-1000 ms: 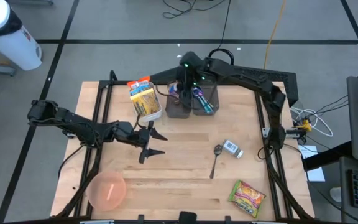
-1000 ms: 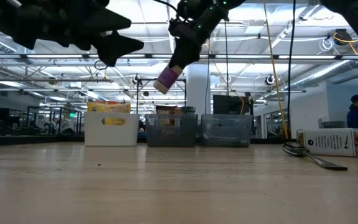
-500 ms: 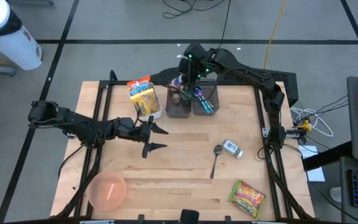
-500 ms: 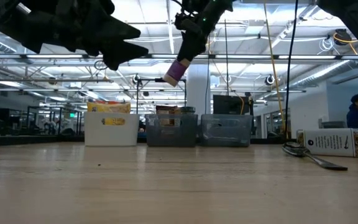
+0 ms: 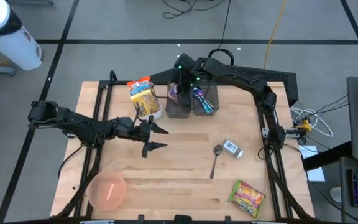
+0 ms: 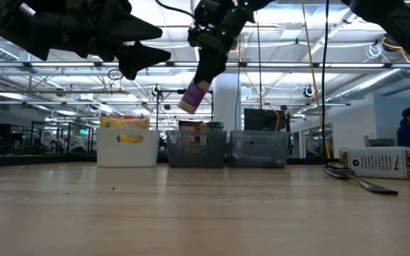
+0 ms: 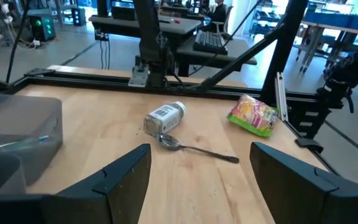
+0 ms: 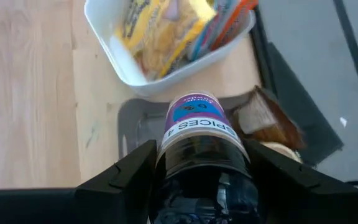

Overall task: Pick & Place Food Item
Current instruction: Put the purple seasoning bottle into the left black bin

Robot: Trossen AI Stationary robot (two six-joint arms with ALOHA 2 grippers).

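Observation:
My right gripper [image 5: 182,79] is shut on a spice bottle with a purple label [image 5: 174,92], high over the grey bins [image 5: 180,109] at the table's far edge. In the low view the bottle [image 6: 193,97] hangs below the gripper [image 6: 209,62]. In the right wrist view its base [image 8: 196,115] points at a grey bin [image 8: 134,127]. My left gripper [image 5: 154,138] is open and empty above the table's left-middle, also seen in its wrist view [image 7: 197,180]. My right gripper pinches the bottle's dark cap end between its two fingers [image 8: 129,180], behind the labelled body. The fingers come from above, slanting down. The bottle is lifted clear and tilted, its base lowest, toward the table's left.
A white bin of snack packets [image 5: 145,99] stands left of the grey bins. A spoon [image 5: 215,160], a small white bottle [image 5: 231,148] and a snack packet [image 5: 247,196] lie on the right half. A pink bowl [image 5: 107,190] sits near left.
My right gripper has first risen and swung toward the far edge with the bottle, then come back down and leftward over the grey bin; the bottle stays tilted, base down. My left gripper has drifted a little toward the table's far edge, still open.

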